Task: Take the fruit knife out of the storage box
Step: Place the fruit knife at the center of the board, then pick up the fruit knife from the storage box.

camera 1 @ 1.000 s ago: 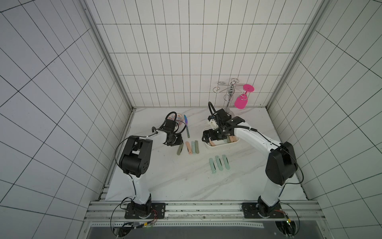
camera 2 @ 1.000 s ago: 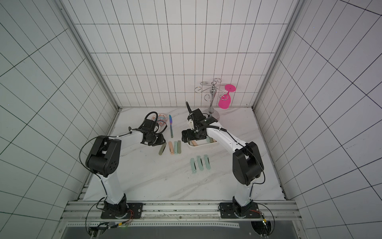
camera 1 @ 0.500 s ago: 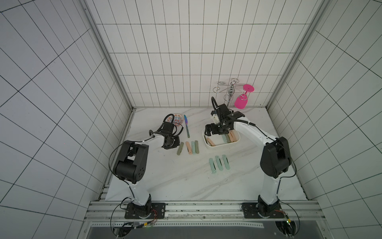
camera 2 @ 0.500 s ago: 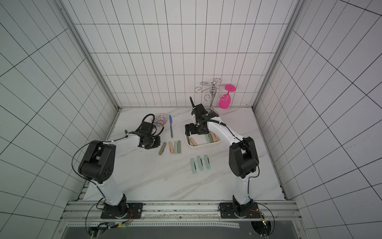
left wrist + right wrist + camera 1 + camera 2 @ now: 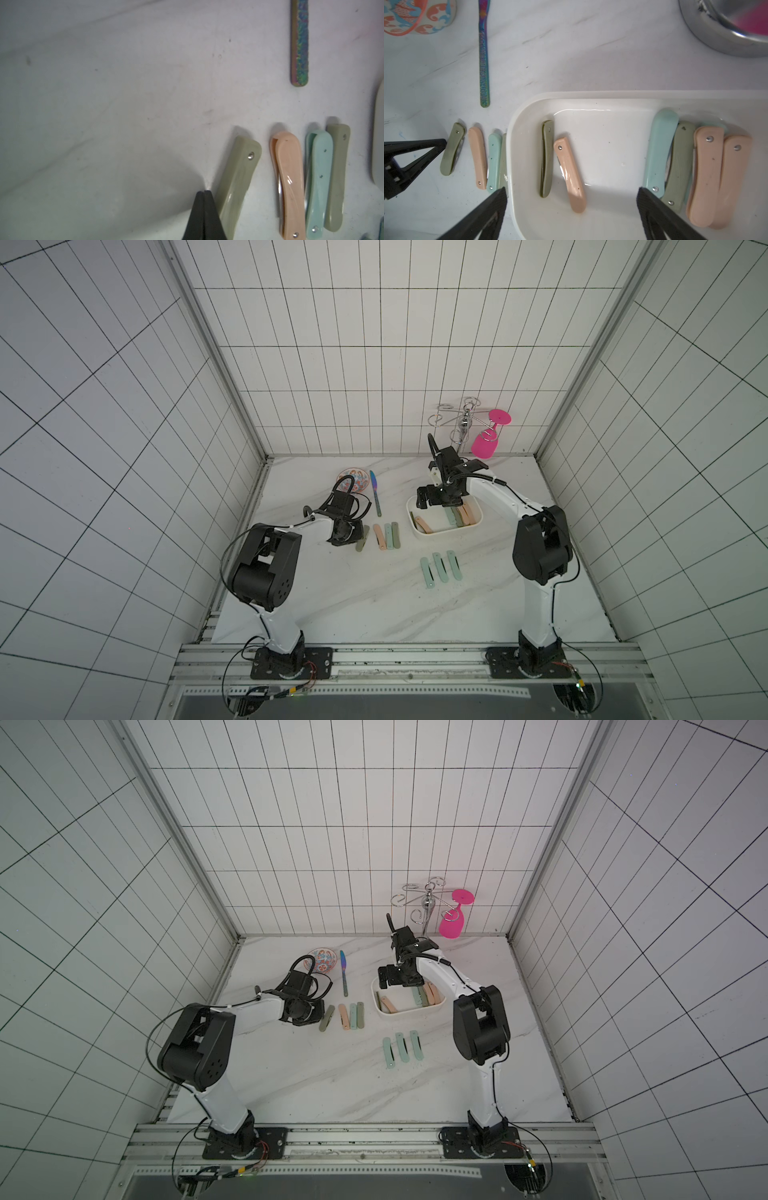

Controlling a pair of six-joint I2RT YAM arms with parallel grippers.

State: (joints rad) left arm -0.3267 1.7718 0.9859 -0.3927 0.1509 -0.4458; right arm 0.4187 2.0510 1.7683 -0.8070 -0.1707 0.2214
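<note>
Looking through the right wrist camera, you find the right gripper (image 5: 571, 192) spread wide and holding nothing, poised over one end of the white rounded-rectangle plastic storage box (image 5: 608, 133). Between its two black fingers (image 5: 492, 207), on the box floor, lie an olive-green folding fruit knife (image 5: 547, 160) and a peach folding fruit knife (image 5: 570, 176), side by side and clear of both fingers. One finger sits over the box rim. The other sits by a pale-blue folding knife (image 5: 660, 149), which heads a bunch of folded knives at the box's other end. Your left gripper (image 5: 204, 192) is clenched shut on nothing, low over the white marble-patterned table (image 5: 104, 83). Its tip is just beside a second olive-green folding knife (image 5: 239, 178); whether they touch you cannot tell. That knife begins a row of four folded knives lying on the table outside the box.
</note>
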